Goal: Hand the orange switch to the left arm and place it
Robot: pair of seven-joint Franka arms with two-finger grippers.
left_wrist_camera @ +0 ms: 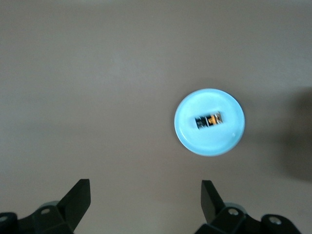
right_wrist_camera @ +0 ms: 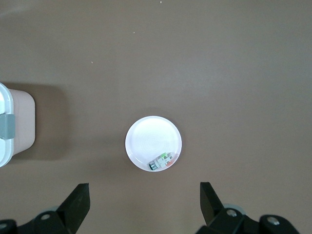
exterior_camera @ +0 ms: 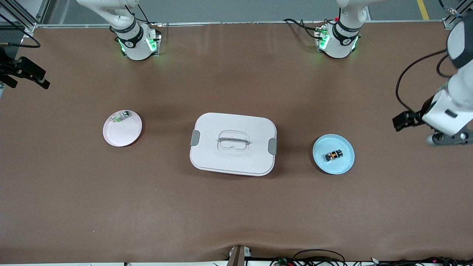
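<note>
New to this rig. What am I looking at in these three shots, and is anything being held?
Two white robot arms work at a brown table. The wide shot looks down from across the table; the other two come from cameras on each wrist. In the middle sits a white lidded box. Toward the left arm's end, a blue plate carries the orange switch. Toward the right arm's end, a pale plate carries a green-and-white part. The left gripper hangs open above the blue plate, the right gripper open above the pale plate. Nothing is held.
</note>
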